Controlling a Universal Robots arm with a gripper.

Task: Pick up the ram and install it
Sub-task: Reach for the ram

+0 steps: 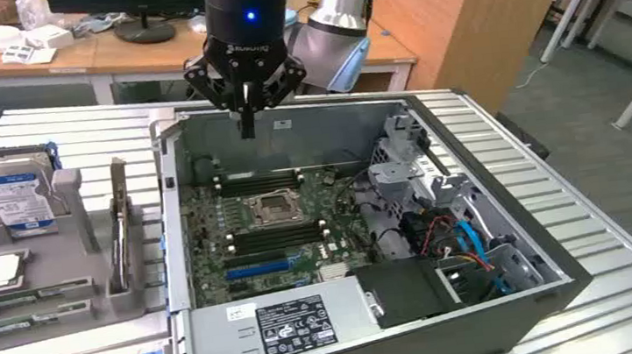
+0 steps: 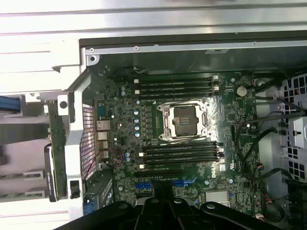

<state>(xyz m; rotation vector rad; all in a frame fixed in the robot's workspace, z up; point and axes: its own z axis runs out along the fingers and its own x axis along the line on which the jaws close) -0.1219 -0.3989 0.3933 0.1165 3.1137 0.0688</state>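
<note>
Black gripper (image 2: 163, 194), fingers pinched narrow, hovers over the open grey computer case (image 1: 323, 128). Thin green ram (image 1: 12, 301) lies in the grey tray (image 1: 85, 307).

Open computer case (image 1: 176, 244) lies on its side on the slatted metal worktop (image 1: 64, 124), motherboard (image 1: 333, 219) exposed. CPU socket (image 1: 276, 208) sits mid-board between two banks of black slots (image 2: 175, 86). Power supply (image 1: 279, 326) occupies the near end, with red and blue cables (image 1: 473, 244) beside it. At the exterior view's left, a hard drive (image 1: 15, 195) stands upright in a grey holder (image 1: 82, 298).
</note>
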